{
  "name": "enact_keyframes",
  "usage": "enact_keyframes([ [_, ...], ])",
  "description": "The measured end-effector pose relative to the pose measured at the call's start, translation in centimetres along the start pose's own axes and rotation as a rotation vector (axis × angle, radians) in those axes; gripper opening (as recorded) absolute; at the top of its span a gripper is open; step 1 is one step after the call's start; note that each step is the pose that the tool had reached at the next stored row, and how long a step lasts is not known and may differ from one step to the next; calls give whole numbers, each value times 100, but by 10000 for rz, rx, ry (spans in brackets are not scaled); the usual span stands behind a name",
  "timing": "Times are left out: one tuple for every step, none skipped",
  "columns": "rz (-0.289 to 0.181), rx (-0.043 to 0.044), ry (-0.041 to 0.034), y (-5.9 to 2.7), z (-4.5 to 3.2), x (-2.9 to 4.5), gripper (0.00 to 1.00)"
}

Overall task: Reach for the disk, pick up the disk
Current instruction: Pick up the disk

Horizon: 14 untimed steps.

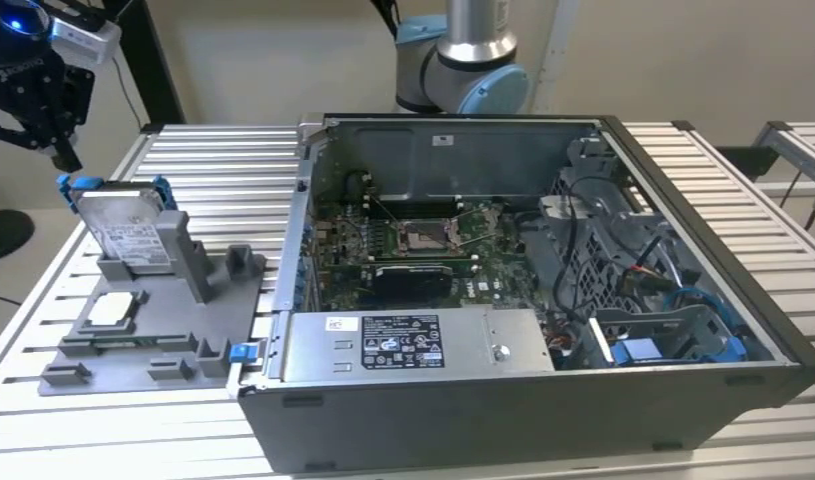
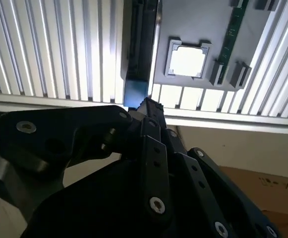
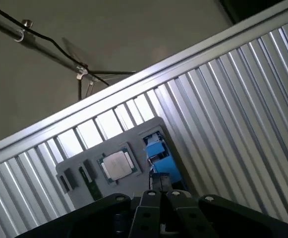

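The disk [image 1: 124,232] stands on edge, leaning in a grey holder [image 1: 180,352] at the exterior view's left. Its silver face with the white label is towards the camera, and a blue bracket [image 1: 76,184] shows at its top corners. My black gripper [image 1: 64,158] hangs just above the disk's upper corner, apart from it, with the fingertips drawn together and nothing between them. In the second wrist view the gripper [image 2: 151,104] points at the disk's dark edge [image 2: 141,44]. In the first wrist view the blue bracket [image 3: 158,153] lies just beyond the gripper [image 3: 161,194].
A small white-topped chip [image 1: 111,310] sits in the same holder, in front of the disk. An open computer case [image 1: 514,300] stands to the exterior view's right of the holder. Everything rests on a slatted metal table [image 1: 220,160], whose edge is close behind the gripper.
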State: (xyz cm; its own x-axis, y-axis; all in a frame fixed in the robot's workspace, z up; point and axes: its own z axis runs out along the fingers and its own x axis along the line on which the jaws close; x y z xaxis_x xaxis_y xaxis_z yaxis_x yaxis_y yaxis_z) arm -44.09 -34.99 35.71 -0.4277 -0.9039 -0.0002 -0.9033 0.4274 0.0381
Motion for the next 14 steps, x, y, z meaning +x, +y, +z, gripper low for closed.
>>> enact_keyframes([
  [-180, 0, 7, 0, 0, 0, 0],
  [-359, 0, 14, 0, 0, 0, 0],
  [-545, 0, 21, 0, 0, 0, 0],
  [-723, 1, 28, 0, 0, 0, 0],
  [-905, 3, 33, 0, 1, 0, 0],
  [-1084, 5, 39, 0, 2, 0, 0],
  [-1263, 9, 44, 0, 3, 0, 0],
  [-1455, 13, 50, 0, 4, 0, 0],
  [-1639, 17, 56, 0, 5, 0, 0],
  [-1803, 21, 61, 0, 6, 0, 0],
  [-1998, 25, 67, 0, 7, 0, 0],
  [-2168, 26, 71, -1, 9, 0, 0],
  [-2307, 27, 76, 0, 10, 0, 0],
  [-2377, 28, 77, -1, 10, 0, 0],
])
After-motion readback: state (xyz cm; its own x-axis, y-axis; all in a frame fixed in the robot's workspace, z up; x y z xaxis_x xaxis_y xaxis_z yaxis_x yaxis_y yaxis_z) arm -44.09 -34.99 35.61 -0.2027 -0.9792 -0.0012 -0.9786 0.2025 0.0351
